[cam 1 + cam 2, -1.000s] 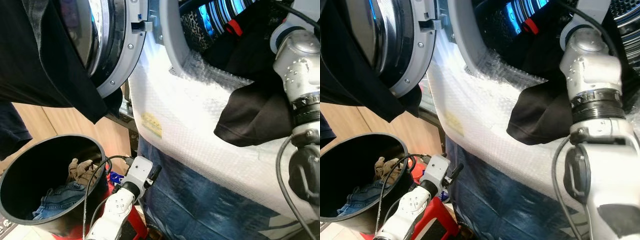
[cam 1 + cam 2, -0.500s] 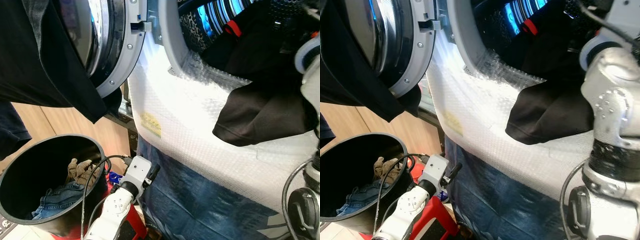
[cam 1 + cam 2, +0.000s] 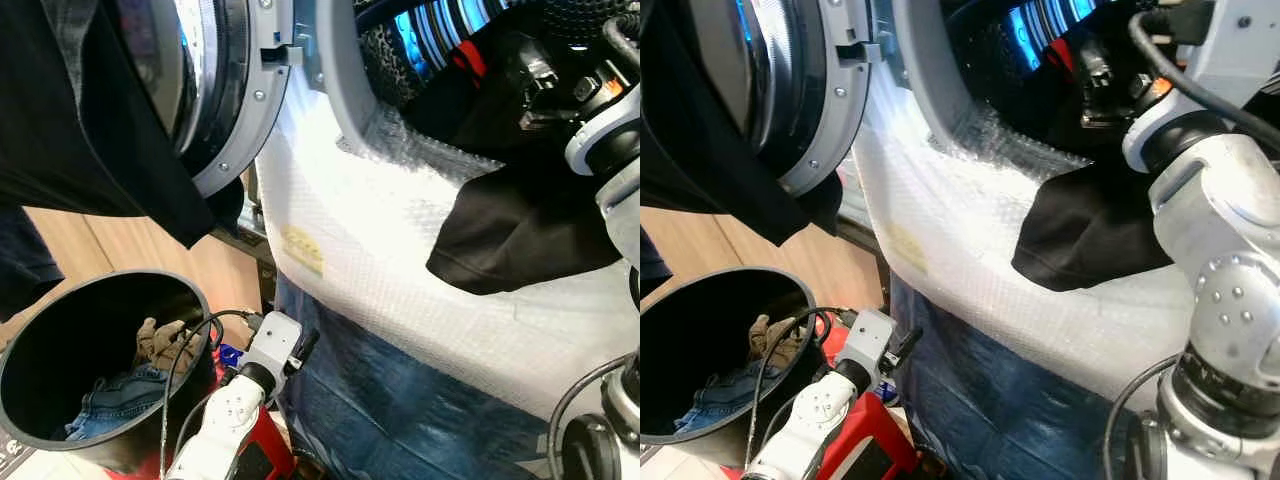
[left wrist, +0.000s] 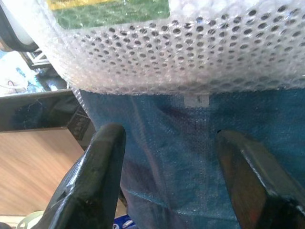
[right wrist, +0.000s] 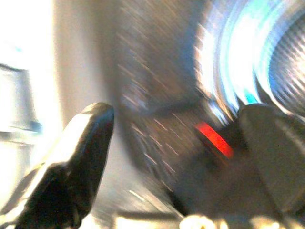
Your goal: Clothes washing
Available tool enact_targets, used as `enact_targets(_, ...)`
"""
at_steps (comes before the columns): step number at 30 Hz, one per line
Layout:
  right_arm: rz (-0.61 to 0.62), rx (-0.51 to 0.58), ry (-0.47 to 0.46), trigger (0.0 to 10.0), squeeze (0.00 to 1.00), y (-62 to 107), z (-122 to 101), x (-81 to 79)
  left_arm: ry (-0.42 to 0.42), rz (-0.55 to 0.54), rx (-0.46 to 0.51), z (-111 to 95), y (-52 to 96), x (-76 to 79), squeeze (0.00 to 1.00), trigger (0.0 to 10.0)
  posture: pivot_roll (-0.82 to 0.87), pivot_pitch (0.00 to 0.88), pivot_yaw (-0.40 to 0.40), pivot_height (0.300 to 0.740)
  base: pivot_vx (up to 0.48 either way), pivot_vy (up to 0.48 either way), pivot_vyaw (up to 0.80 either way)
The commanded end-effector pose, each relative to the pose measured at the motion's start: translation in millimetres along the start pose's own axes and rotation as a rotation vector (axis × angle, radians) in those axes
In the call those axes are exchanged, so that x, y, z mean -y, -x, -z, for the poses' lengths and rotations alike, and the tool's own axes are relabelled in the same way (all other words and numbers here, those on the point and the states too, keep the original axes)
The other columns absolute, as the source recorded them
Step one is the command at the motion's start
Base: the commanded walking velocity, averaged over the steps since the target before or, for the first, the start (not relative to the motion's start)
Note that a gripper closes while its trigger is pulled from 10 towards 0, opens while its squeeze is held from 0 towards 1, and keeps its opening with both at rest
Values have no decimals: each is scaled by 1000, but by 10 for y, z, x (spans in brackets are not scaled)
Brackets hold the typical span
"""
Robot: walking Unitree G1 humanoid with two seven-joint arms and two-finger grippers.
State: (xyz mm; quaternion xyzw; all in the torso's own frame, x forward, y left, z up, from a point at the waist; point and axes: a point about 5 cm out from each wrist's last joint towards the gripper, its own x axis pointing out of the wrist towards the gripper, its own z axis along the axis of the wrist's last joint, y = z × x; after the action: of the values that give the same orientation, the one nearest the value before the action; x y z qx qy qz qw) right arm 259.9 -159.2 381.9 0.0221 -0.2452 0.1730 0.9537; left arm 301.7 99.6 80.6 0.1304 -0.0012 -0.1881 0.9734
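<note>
Washing machine [image 3: 330, 300]: front is wrapped in bubble wrap, apparently as protection; the door [image 3: 225, 90] is swung wide for loading.
Black garment [image 3: 520, 225]: draped over the drum's lip, half in, half hanging out, so loading is judged incomplete.
Bucket [image 3: 60, 400]: set by the door, jeans [image 3: 115, 395] left inside.
Right gripper [image 5: 178, 157]: raised at the drum mouth; fingers are spread wide and nothing is held, though the view is blurred.
Left gripper [image 4: 167, 176]: held low against the machine front, fingers apart, empty.
</note>
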Motion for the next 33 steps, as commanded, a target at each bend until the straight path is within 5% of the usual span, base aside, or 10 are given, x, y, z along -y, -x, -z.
enact_targets(1, -99, 105, 22, 10000, 0, 83, -141, -111, -6, 16, -28, 38, -3, 8, 0, 10000, -138, 125, -19, 740, 0, 0, 0)
enact_targets(7, -318, 112, 29, 10000, 51, 370, 23, -309, -10, 11, -26, 35, -10, -10, 0, 10000, -132, 124, -20, 740, 0, 0, 0)
enact_targets(8, -332, 112, 37, 10000, 1000, 424, 104, -350, -12, 10, -27, 38, -10, -14, 0, 10000, -132, 124, -20, 740, 0, 0, 0)
enact_targets(13, -317, 98, 116, 10000, 1000, 501, 306, -381, -15, 7, -28, 38, -13, -37, 0, 10000, -122, 122, -11, 740, 0, 0, 0)
enact_targets(15, -252, 66, 198, 10000, 0, 550, 484, -312, -16, 3, -26, 34, -18, -37, 0, 10000, -113, 117, -19, 740, 0, 0, 0)
enact_targets(22, 12, 178, 201, 10000, 0, 597, 470, -138, -18, -2, -28, 43, -12, -59, 0, 10000, -111, 118, -8, 740, 0, 0, 0)
enact_targets(24, 160, 113, 309, 10000, 0, 645, 630, -31, -21, -2, -30, 51, -10, -66, 0, 10000, -113, 119, -8, 740, 0, 0, 0)
enact_targets(26, 157, 122, 350, 10000, 0, 673, 650, -47, -21, -3, -30, 51, -11, -72, 0, 10000, -109, 121, -6, 740, 0, 0, 0)
enact_targets(31, 68, 107, 244, 10000, 0, 721, 716, -156, -19, -7, -28, 45, -13, -81, 0, 10000, -110, 128, -6, 740, 0, 0, 0)
enact_targets(33, 87, 120, 350, 10000, 0, 784, 683, -190, -17, -2, -29, 53, -5, -69, 0, 10000, -116, 130, -2, 740, 0, 0, 0)
